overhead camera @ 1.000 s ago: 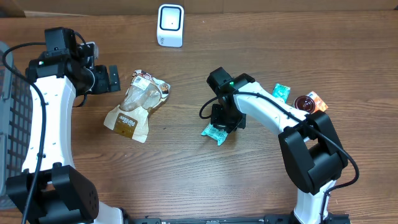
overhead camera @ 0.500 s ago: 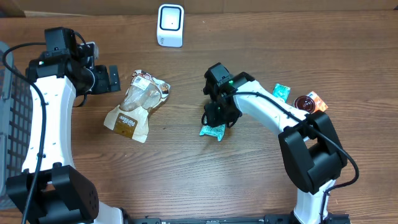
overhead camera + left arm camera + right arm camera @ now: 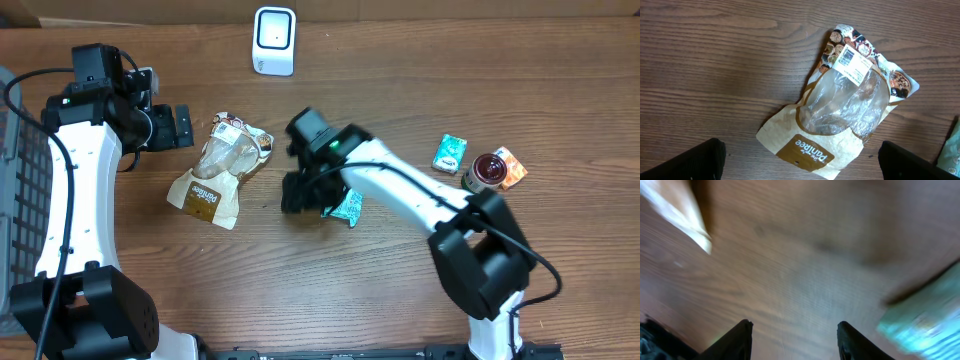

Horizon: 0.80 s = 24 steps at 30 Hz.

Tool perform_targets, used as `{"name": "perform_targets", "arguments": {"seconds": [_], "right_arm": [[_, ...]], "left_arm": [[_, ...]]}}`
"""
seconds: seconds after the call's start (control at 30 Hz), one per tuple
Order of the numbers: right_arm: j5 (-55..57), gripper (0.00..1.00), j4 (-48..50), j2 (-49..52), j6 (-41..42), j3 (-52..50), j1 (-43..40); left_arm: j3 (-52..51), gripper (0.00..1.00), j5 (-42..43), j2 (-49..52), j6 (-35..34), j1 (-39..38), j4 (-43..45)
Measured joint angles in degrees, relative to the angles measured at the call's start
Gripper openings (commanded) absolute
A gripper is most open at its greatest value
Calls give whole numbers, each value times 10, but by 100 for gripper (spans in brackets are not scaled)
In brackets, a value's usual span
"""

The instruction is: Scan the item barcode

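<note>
Bag [image 3: 218, 170] lies flat between the arms; left gripper [image 3: 172, 128] wide open near it, empty. Right gripper [image 3: 305, 195] (its view blurred) half open, holding nothing, beside the packet [image 3: 350, 208]; a hasty sweep could shove either item askew.

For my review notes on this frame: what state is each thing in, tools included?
Left tool: open, empty.
Right tool: open, empty.
Snack bag: flat, white label up, untouched.
Teal packet: flat, not held.
Second teal packet: flat, untouched.
Scanner: standing, nothing before it.
Small container: beside orange packet, untouched.
</note>
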Motion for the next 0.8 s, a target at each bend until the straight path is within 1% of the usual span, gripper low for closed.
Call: {"name": "perform_targets", "arguments": {"seconds": [0.1, 0.2, 0.33, 0.53, 0.67, 0.8], "right_arm": [[13, 55, -40, 17, 30, -7, 6], [41, 54, -63, 25, 51, -16, -6], [87, 53, -101, 26, 72, -20, -35], [183, 53, -153, 26, 79, -20, -99], [236, 54, -146, 26, 63, -20, -145], [241, 57, -131, 26, 45, -20, -188]], "left_arm": [[0, 100, 0, 0, 0, 0, 0], [0, 100, 0, 0, 0, 0, 0], [0, 100, 0, 0, 0, 0, 0], [0, 100, 0, 0, 0, 0, 0], [0, 100, 0, 0, 0, 0, 0], [0, 100, 0, 0, 0, 0, 0]]}}
